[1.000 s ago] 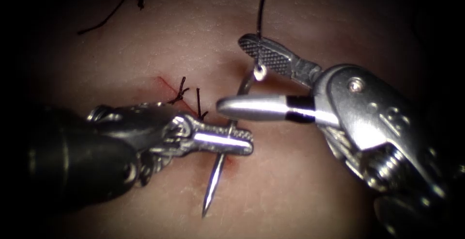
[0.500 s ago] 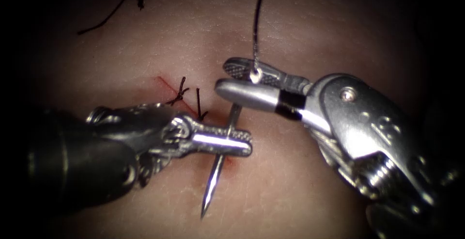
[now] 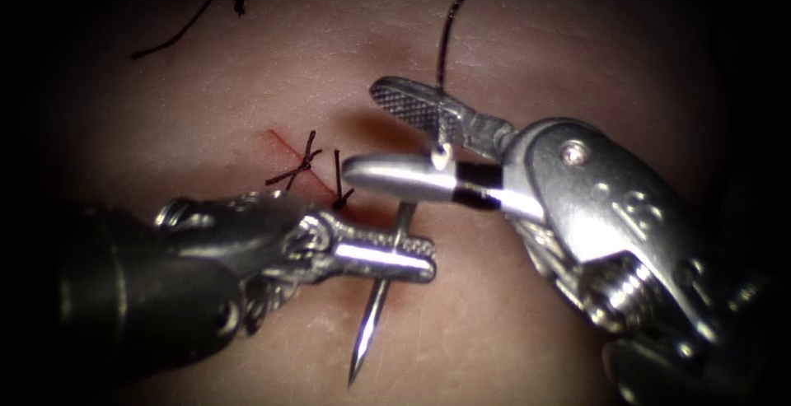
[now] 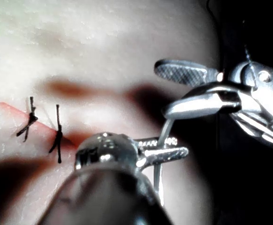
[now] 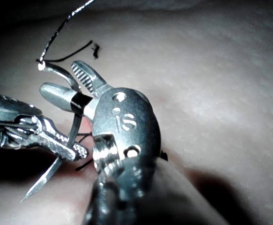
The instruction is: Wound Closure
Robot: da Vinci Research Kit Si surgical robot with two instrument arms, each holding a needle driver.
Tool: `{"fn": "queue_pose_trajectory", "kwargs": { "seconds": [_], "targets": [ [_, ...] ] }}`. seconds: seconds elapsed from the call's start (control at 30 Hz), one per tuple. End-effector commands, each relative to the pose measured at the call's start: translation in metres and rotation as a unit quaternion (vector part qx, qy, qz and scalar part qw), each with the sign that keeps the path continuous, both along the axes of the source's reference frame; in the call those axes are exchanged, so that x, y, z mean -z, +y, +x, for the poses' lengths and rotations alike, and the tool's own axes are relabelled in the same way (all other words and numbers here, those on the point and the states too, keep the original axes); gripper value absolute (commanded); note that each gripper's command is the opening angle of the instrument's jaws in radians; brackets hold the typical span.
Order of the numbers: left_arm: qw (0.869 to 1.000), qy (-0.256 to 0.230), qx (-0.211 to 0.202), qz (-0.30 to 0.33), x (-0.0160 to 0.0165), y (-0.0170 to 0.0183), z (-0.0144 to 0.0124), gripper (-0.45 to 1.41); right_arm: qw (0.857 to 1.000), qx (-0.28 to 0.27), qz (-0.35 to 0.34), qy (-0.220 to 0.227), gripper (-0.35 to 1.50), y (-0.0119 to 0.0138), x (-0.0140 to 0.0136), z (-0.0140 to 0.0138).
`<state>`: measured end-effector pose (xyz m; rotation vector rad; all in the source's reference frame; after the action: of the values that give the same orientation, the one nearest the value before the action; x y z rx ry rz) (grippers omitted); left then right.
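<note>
Beside the cut, the left hand (image 3: 395, 251) clamps the needle (image 3: 375, 311) mid-curve; the right hand (image 3: 395, 138) gapes around its tail.

Curved needle (image 3: 377, 303) clamped mid-curve in left tool (image 3: 387, 251), tip free; swaged end seemingly between right tool's (image 3: 387, 138) parted jaws.

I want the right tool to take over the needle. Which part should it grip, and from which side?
Probably the upper curve just below the thread end. The left tool is shut on the needle near its middle, the point hangs free over the tissue, and the right tool is open around that upper end already, so close in from the right, across the curve. Avoid the thread.
</note>
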<state>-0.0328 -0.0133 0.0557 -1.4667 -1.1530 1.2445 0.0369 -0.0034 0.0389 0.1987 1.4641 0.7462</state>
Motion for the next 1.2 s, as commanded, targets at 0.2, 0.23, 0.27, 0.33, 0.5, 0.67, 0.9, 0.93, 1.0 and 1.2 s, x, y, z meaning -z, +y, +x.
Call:
{"fn": "queue_pose_trajectory", "kwargs": {
  "seconds": [0.2, 0.23, 0.27, 0.33, 0.5, 0.67, 0.9, 0.93, 1.0, 1.2],
  "targets": [
    [1.000, -0.006, 0.001, 0.000, -0.0007, -0.0006, -0.0003, -0.45, 1.000, 0.003, 0.000, 0.002, 0.15, -0.0005, -0.0005, 0.0006],
    [1.000, -0.006, 0.000, 0.000, -0.0007, -0.0007, -0.0002, -0.45, 1.000, 0.004, -0.001, 0.002, 0.15, -0.0006, -0.0005, 0.0005],
    [1.000, -0.007, 0.001, 0.000, -0.0007, -0.0007, -0.0002, -0.45, 1.000, 0.004, -0.001, 0.003, 0.15, -0.0006, -0.0005, 0.0004],
    [1.000, -0.007, 0.001, -0.003, -0.0007, -0.0006, -0.0001, -0.45, 1.000, 0.005, -0.001, 0.003, 0.15, -0.0007, -0.0005, 0.0003],
    [1.000, -0.009, 0.002, -0.003, -0.0006, -0.0006, 0.0000, -0.45, 1.000, 0.005, -0.001, 0.003, 0.41, -0.0007, -0.0005, 0.0003],
    [1.000, -0.010, 0.001, -0.003, -0.0006, -0.0005, 0.0000, -0.45, 1.000, 0.006, -0.001, 0.004, 0.81, -0.0006, -0.0005, 0.0003],
    [1.000, -0.011, 0.001, -0.003, -0.0006, -0.0006, -0.0001, -0.45, 1.000, 0.000, -0.012, 0.007, -0.35, -0.0010, -0.0003, 0.0003],
    [1.000, -0.011, 0.001, -0.003, -0.0005, -0.0006, -0.0001, -0.45, 1.000, -0.001, -0.017, 0.004, -0.35, -0.0010, -0.0003, 0.0004],
    [1.000, -0.011, 0.000, -0.004, -0.0005, -0.0007, -0.0002, -0.45, 1.000, -0.002, -0.022, -0.001, -0.35, -0.0010, -0.0003, 0.0004],
    [1.000, -0.006, 0.005, 0.001, -0.0001, -0.0007, -0.0003, -0.35, 0.999, -0.008, -0.038, -0.020, -0.35, -0.0009, -0.0004, -0.0002]
  ]
}}
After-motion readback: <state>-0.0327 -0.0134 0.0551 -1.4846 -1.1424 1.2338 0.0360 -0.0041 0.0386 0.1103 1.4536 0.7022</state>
